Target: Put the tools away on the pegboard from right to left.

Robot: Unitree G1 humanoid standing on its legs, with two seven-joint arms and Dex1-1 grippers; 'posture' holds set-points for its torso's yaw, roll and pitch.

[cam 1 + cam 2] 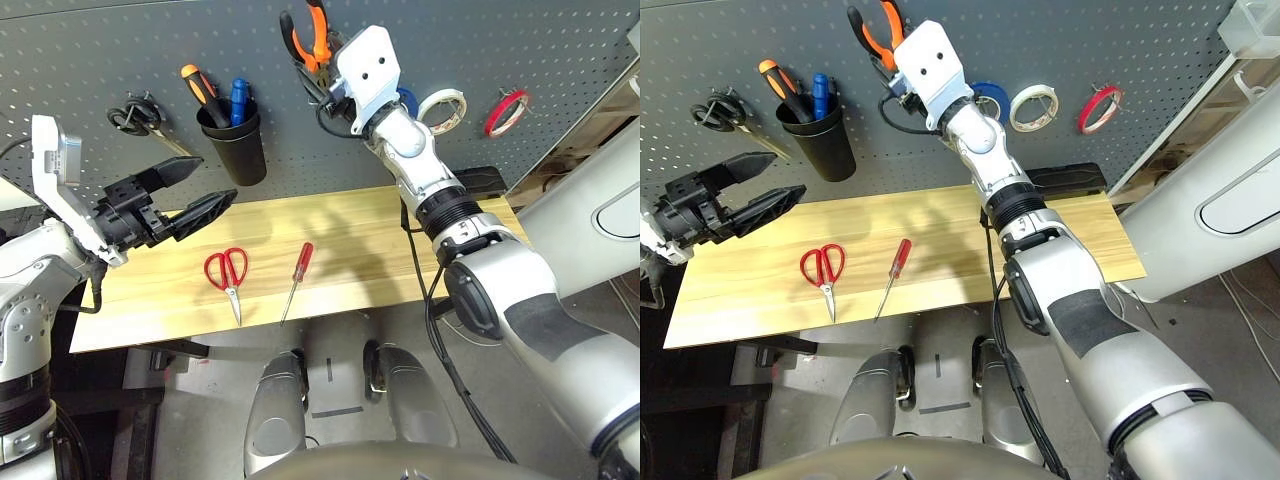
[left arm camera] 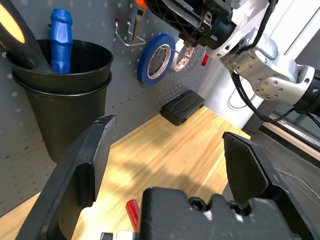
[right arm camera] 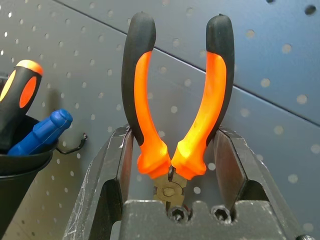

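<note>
I've got my right claw (image 3: 172,132) up at the pegboard (image 1: 190,60), pinching the orange-and-black-handled pliers (image 3: 194,155) by the outer sides of their handles. The handles point up and spread into a V, with the metal nose below, near a wire hook (image 2: 131,42) (I can't tell from here whether that hook bears any of the weight).

My left claw (image 1: 205,190) is spread wide and empty, in front of the board over the left part of the counter (image 1: 350,235), near the black cup (image 1: 237,150). In that cup stand an orange-and-black handle (image 1: 200,85) and a blue handle (image 1: 239,102). The black-handled scissors (image 1: 150,120) hang on the board to the left of it.

The red-handled scissors (image 1: 230,275) lie on the counter, handles toward the board and blades toward me. Just to their right, apart from them, is the slim red-handled screwdriver (image 1: 302,263), its red end also toward the board.

On the right side of the board, the thin red tape ring (image 1: 1100,108) hangs on a hook, rightmost of three, with the white tape roll (image 1: 1034,108) beside it and the blue tape roll (image 2: 144,67) next along. A black case (image 2: 181,107) sits on the counter against the board below the rolls.
</note>
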